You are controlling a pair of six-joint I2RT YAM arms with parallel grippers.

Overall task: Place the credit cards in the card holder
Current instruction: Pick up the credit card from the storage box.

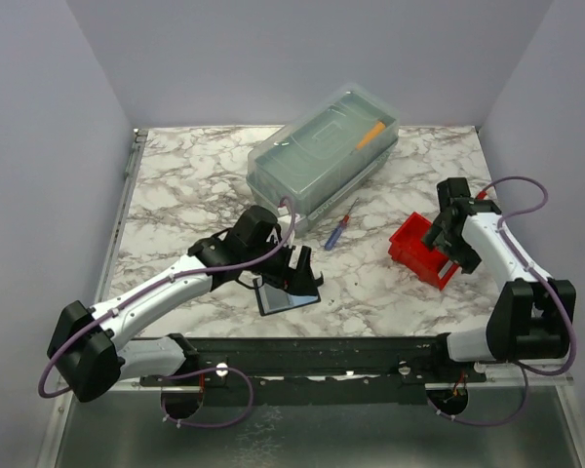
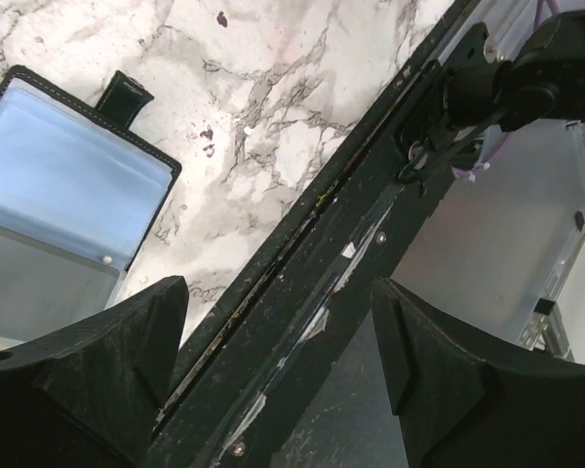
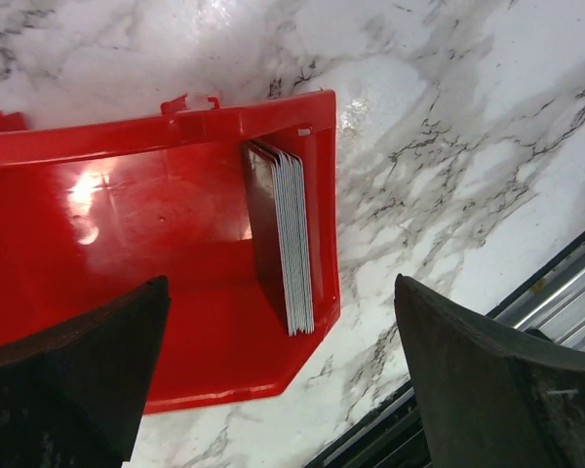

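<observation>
The card holder (image 1: 286, 296) lies open on the marble table near its front edge, showing clear pockets; it also shows in the left wrist view (image 2: 63, 210) at the left. My left gripper (image 1: 300, 270) is open and empty, just above and beside the holder. A stack of several credit cards (image 3: 285, 234) stands on edge against the right wall of the red bin (image 3: 127, 263). My right gripper (image 1: 447, 237) is open and empty, hovering over the red bin (image 1: 421, 250), its jaws spread to either side of the stack.
A large clear lidded box (image 1: 322, 156) stands at the back centre. A blue-and-red screwdriver (image 1: 339, 228) lies between it and the bin. A black rail (image 1: 312, 356) runs along the table's front edge.
</observation>
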